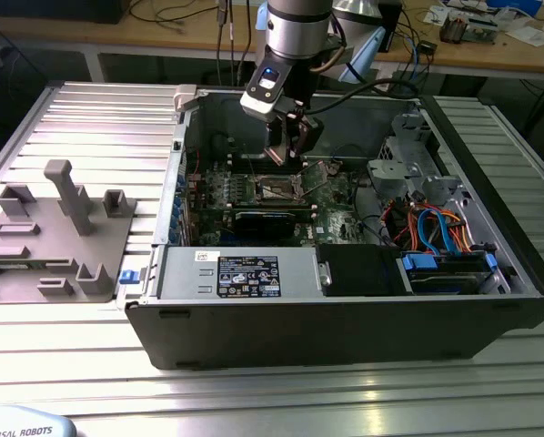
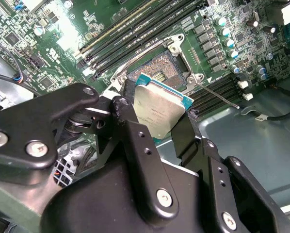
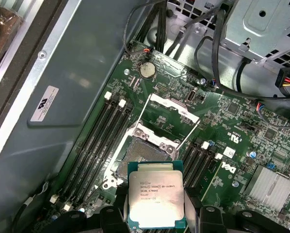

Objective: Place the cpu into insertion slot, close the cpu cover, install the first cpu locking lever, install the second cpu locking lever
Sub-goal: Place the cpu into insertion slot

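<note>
You've a grey arm (image 1: 299,18) at 12 o'clock in the exterior view, w/ blue-lit wrist block (image 1: 268,86). Gripper (image 2: 154,119) is matte blk: chunky links (image 2: 140,160), silver screws (image 2: 36,148) in second wrist view.

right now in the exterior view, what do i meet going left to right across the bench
grey holder → small blue clip → tool holding the chip over the open computer → orange and blue cables

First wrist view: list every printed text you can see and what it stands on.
cpu lid: several lines of print, too small to read reliably.
white sticker on the case wall: a mark, blurred.
motherboard: white lettering, too small to read.
</note>
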